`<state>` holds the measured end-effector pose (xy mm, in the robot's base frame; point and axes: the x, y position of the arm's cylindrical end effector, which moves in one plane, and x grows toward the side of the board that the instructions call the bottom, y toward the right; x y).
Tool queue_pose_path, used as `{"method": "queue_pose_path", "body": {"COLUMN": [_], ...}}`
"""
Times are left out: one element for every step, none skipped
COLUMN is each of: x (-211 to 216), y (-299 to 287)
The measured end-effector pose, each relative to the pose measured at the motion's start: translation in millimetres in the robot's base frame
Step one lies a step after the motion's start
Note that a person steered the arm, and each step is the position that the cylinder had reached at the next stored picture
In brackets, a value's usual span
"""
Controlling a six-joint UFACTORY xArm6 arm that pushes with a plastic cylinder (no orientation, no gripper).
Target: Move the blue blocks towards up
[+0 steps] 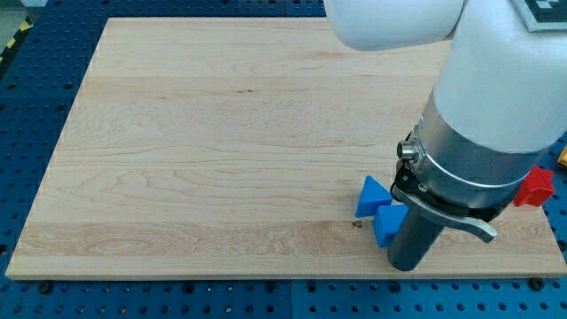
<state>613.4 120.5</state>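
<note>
Standing near the bottom-right corner of the wooden board (pixel 221 133), the arm (pixel 496 115) fills the view's right, its white body narrowing to a grey collar and a dark rod (pixel 415 244). My tip (pixel 409 267) rests on the board just right of the two blue blocks, seemingly touching the nearer one. There are no jaws on this arm, only the rod, and it has hold of nothing.

Both blue pieces lie low on the board, left of the rod. The blue triangle (pixel 371 197) sits up and to the left of the tip; the second blue block (pixel 388 224), its shape partly hidden by the rod, lies just below and right of the first, and the two appear to touch.

A red block (pixel 535 188) shows right of the arm, near the board's right edge, its shape unclear. A sliver of yellow (pixel 562 159) peeks out above it. Blue pegboard (pixel 35 80) surrounds the board.
</note>
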Motion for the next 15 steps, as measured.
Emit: {"method": "queue_pose_path", "body": {"x": [-0.1,-0.4,-3.3,-3.5,-8.4,-15.0,-18.6,-19.0,-27.7,-37.3,-42.8,-42.9,-43.3,-44.8,-47.3], "y": [0.0,0.0,-0.9,-0.9,-1.2,-4.6,-4.6,-4.6,-6.5,-7.8,-8.1,-8.1,-8.1,-8.1,-8.1]}}
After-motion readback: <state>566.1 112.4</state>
